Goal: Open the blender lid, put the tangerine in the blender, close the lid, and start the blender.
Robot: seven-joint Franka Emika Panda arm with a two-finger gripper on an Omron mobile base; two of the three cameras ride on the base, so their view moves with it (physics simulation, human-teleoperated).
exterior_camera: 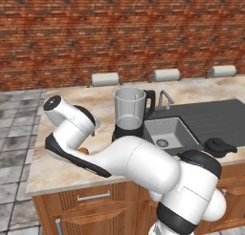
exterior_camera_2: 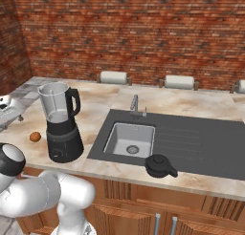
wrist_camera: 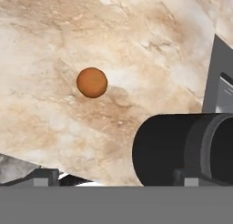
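The blender [exterior_camera: 129, 115] stands on the marble counter left of the sink, its clear jar uncovered; it also shows as the blender [exterior_camera_2: 62, 126]. Its black base [wrist_camera: 182, 150] lies at the lower right of the hand view. The blender lid [exterior_camera: 219, 146], a round black cap, rests on the dark drainboard near the counter's front edge, seen too as the lid [exterior_camera_2: 160, 165]. The tangerine [wrist_camera: 92, 82] sits on the counter left of the blender, and the tangerine [exterior_camera_2: 35, 136] lies free. My gripper [wrist_camera: 117, 178] hangs above the counter, open and empty, short of the fruit.
A dark sink [exterior_camera: 165, 133] with a faucet [exterior_camera: 163, 99] lies right of the blender. Padded stool backs [exterior_camera: 105, 79] line the counter's far edge. My arm bends low over the counter's left part, partly covering the tangerine [exterior_camera: 84, 151] in the left base view.
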